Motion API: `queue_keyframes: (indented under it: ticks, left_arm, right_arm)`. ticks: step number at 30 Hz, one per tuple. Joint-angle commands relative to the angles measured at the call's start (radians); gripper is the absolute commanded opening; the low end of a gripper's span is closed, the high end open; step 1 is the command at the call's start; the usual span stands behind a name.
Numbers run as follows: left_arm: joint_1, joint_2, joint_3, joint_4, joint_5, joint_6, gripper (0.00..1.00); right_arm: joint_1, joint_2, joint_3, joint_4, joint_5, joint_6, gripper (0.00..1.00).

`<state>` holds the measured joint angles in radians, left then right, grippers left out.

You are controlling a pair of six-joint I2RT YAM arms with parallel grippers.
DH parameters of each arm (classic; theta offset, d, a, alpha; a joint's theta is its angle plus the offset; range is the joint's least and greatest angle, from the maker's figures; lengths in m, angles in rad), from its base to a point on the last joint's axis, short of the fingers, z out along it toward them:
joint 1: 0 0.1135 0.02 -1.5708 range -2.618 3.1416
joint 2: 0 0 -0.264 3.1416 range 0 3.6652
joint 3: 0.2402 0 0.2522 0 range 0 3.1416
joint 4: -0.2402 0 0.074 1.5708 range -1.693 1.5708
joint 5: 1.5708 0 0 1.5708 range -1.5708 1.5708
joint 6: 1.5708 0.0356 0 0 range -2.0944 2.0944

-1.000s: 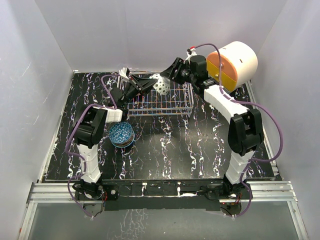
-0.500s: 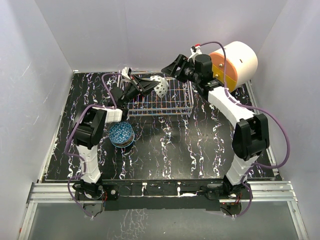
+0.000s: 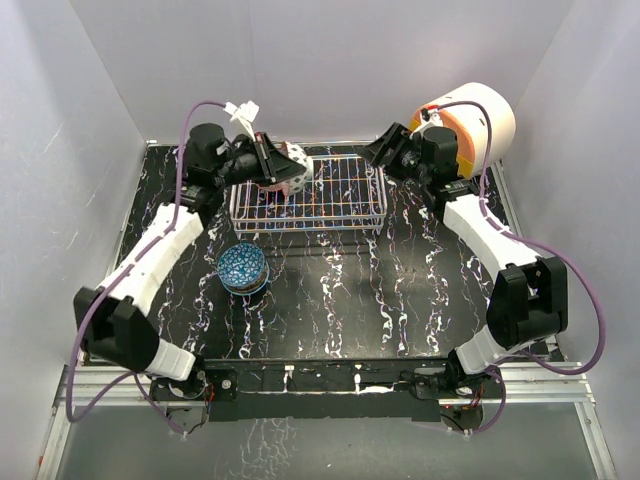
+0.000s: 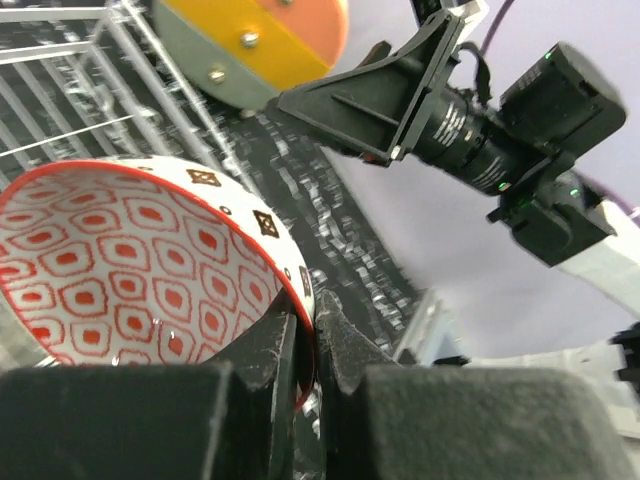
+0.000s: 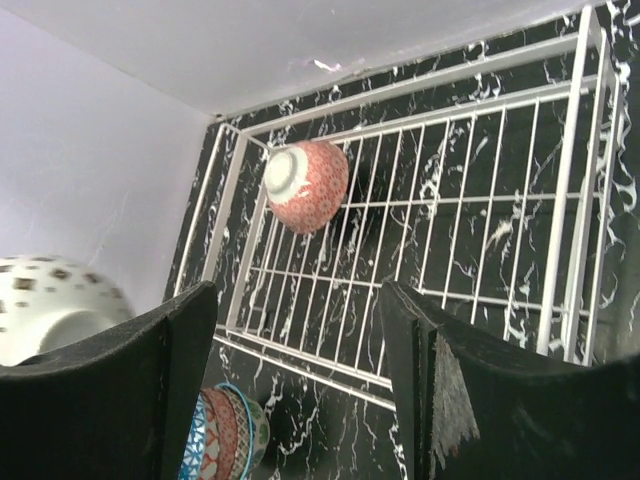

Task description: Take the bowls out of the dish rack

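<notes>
My left gripper is shut on the rim of a white bowl with red patterns inside and a red edge. It holds that bowl tilted above the left end of the wire dish rack. The same bowl shows at the left edge of the right wrist view. A pink-red bowl lies on its side in the rack's far left corner, foot ring showing. My right gripper hangs open and empty over the rack's right end.
A stack of bowls, blue-patterned on top, stands on the black marbled table in front of the rack's left end. The white, orange and yellow drawer unit sits at the back right. White walls close in on three sides.
My left gripper closed on the white bowl and carried it left from the rack's middle, its arm stretched out. My right gripper opened wider and drew back to the right.
</notes>
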<state>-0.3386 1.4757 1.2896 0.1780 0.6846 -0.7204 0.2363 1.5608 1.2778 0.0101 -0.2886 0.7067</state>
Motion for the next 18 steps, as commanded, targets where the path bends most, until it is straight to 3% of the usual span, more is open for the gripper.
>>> queue_keyframes:
  ticks: [1, 7, 18]
  left_arm:
    - [-0.011, -0.102, 0.156, -0.714, -0.156, 0.395, 0.00]
    - [-0.036, -0.140, 0.205, -1.071, -0.357, 0.519, 0.00]
    - [-0.216, -0.076, 0.281, -1.317, -0.704, 0.497, 0.00]
  right_arm:
    - [0.002, -0.058, -0.044, 0.042, 0.022, -0.035, 0.69]
    - [0.002, -0.053, -0.087, 0.052, 0.018, -0.033, 0.69]
    - [0.002, -0.056, -0.117, 0.056, 0.022, -0.053, 0.69]
